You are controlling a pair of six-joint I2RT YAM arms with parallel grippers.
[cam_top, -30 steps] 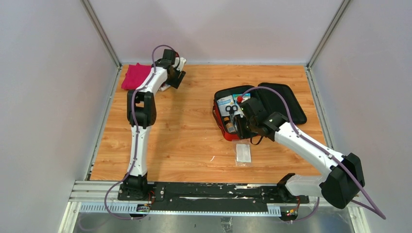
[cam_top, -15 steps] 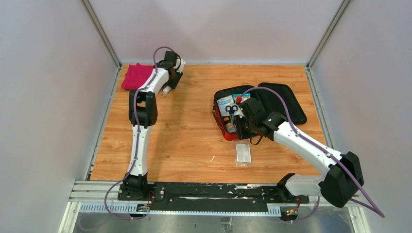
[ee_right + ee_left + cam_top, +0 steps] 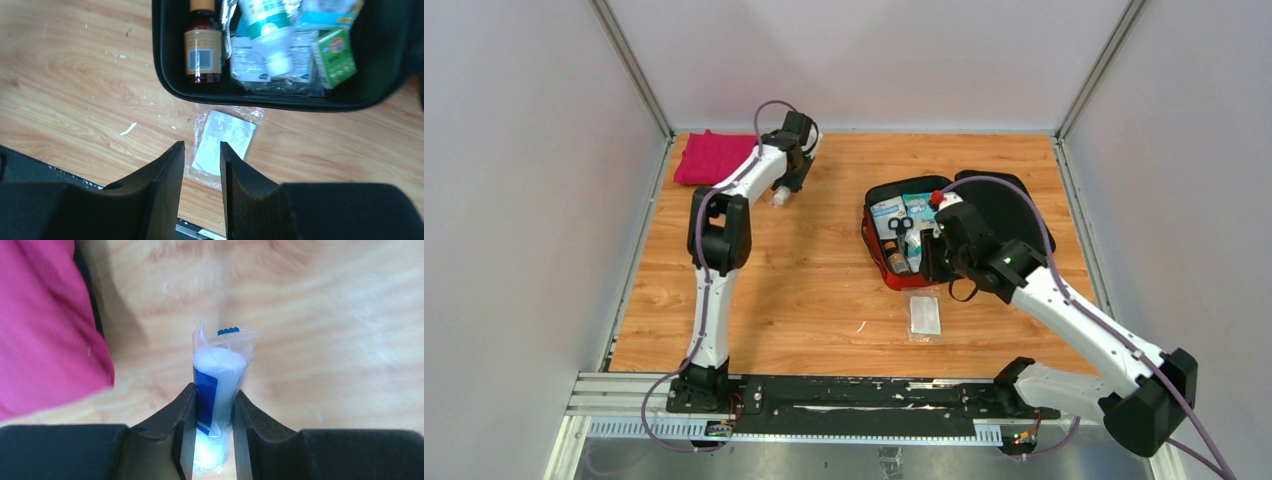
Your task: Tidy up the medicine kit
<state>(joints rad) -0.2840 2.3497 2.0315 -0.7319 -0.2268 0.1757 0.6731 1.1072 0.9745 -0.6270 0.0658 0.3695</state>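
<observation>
So the left gripper (image 3: 214,396) has just clamped onto a small white roll in a clear plastic wrapper with a blue label (image 3: 216,377). A second ago its jaws were wide apart by the folded pink cloth (image 3: 712,157) in the far left corner. Now both fingers press the roll's sides and the arm has swung a bit right, away from the cloth. I can't tell whether the roll is off the wooden table (image 3: 804,280) yet. Meanwhile the right arm has stayed over the medicine kit (image 3: 876,250), the rounded-square red zippered clamshell case with black lining. It lies open right of centre on the table, lid flopped out to the right. The right gripper (image 3: 201,146) has its jaws a narrow gap apart with nothing in them, looking past the kit's near rim at a flat clear sachet with a white pad inside (image 3: 222,141) lying on the wood just outside the case. Inside I can make out a brown glass bottle (image 3: 202,47) and a small green box (image 3: 336,56) among other bits. My read: the roll is grabbed but needs carrying across to the case, and the sachet isn't packed either — so not done.
</observation>
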